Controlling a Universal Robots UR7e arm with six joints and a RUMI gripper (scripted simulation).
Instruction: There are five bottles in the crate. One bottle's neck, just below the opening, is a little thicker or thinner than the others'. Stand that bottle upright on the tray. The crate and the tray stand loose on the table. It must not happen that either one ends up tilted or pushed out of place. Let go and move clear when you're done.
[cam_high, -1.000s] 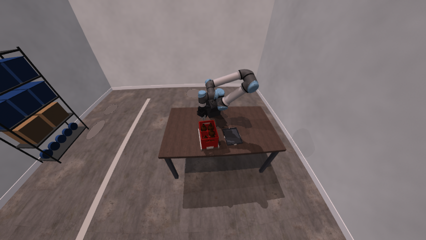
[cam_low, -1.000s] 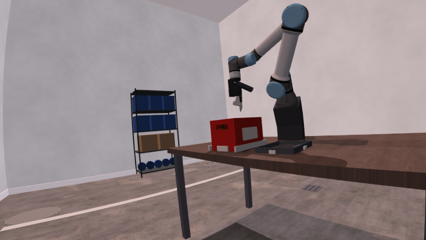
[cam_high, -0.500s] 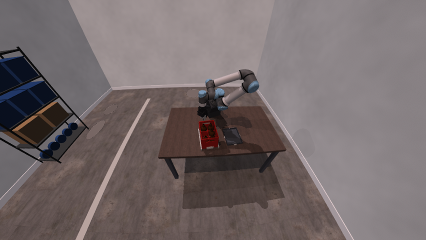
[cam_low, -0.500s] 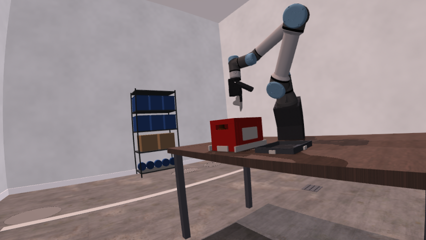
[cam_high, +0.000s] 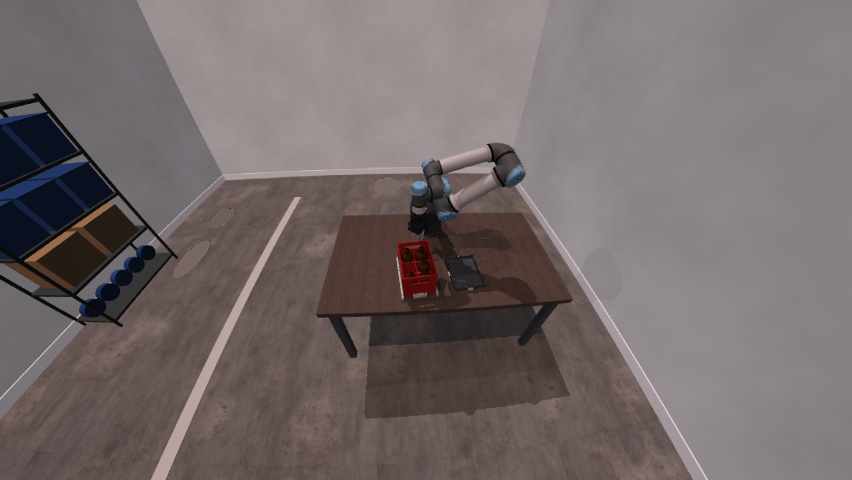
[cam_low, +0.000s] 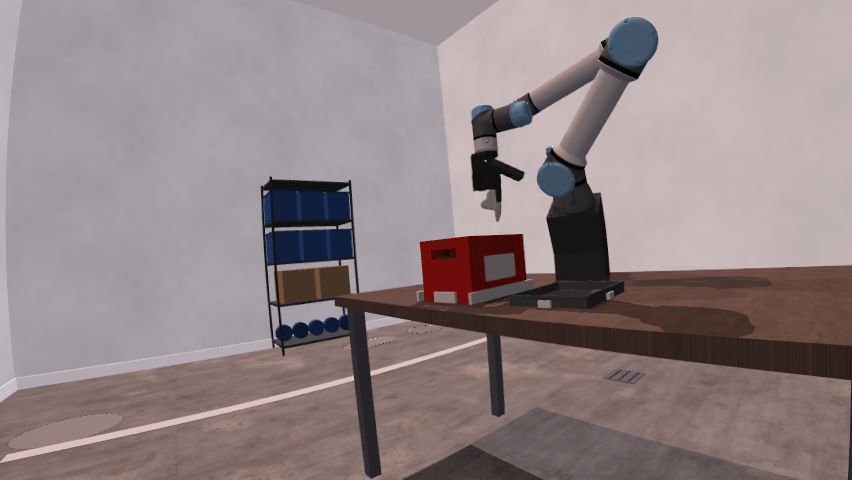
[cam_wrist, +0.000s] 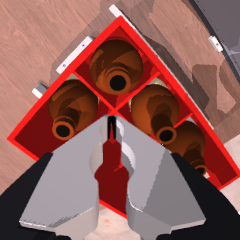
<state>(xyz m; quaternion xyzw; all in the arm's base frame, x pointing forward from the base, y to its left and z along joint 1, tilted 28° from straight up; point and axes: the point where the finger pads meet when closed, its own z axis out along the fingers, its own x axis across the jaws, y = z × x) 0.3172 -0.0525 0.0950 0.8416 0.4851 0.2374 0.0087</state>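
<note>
My gripper (cam_high: 420, 236) (cam_low: 498, 218) (cam_wrist: 111, 117) is shut and empty, its jaw tips together above the crate. The red crate (cam_high: 419, 288) (cam_low: 447, 277) (cam_wrist: 30, 116) stands on the table, divided into compartments. Brown bottles stand upright in it; in the wrist view one (cam_wrist: 118, 56) is in the top corner, one (cam_wrist: 75, 102) at the left, one (cam_wrist: 152, 107) to the right and one (cam_wrist: 189, 137) at the far right. The jaws partly cover the crate there, and a fifth bottle is not visible. I cannot tell which neck differs. The black tray (cam_high: 465, 272) (cam_low: 560, 298) (cam_wrist: 222, 15) stands beside the crate and bears no bottle.
The brown table (cam_high: 357, 280) (cam_low: 715, 298) (cam_wrist: 30, 55) carries the crate, the tray and the arm's base (cam_low: 577, 250). The tray has a low raised rim. A shelf rack (cam_high: 132, 205) (cam_low: 352, 256) with blue and brown boxes stands away from the table.
</note>
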